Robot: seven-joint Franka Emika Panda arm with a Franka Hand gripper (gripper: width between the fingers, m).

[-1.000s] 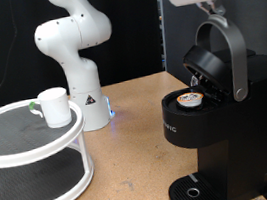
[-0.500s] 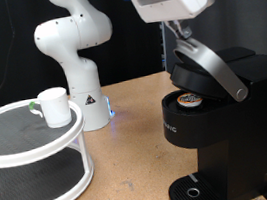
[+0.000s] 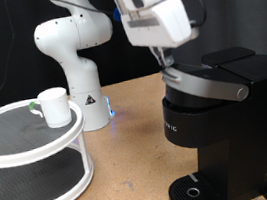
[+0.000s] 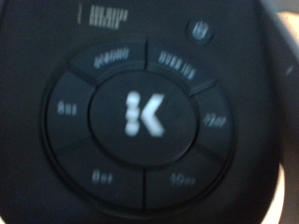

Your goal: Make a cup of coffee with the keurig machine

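Observation:
The keurig machine (image 3: 219, 128) stands black and boxy at the exterior view's right, with its silver-grey lid handle (image 3: 210, 85) lowered almost flat. My gripper (image 3: 167, 67) hangs from the white hand directly above the lid's front, fingertips together and touching it, with nothing held. In the wrist view the machine's round top (image 4: 140, 112) fills the picture, with a ring of buttons and a lit K logo; no fingers show there. The cup (image 3: 55, 107), white with a green accent, stands on the upper tier of a round shelf at the exterior view's left, far from the gripper.
A white two-tier round shelf (image 3: 26, 161) occupies the exterior view's left. The white robot base (image 3: 75, 58) rises behind it. The machine's drip tray (image 3: 193, 192) sits low at the front, on a wooden tabletop (image 3: 124, 172).
The gripper swept down and towards the exterior view's left, pushing the lid handle from upright to nearly flat. The lid came down over the pod, which no longer shows.

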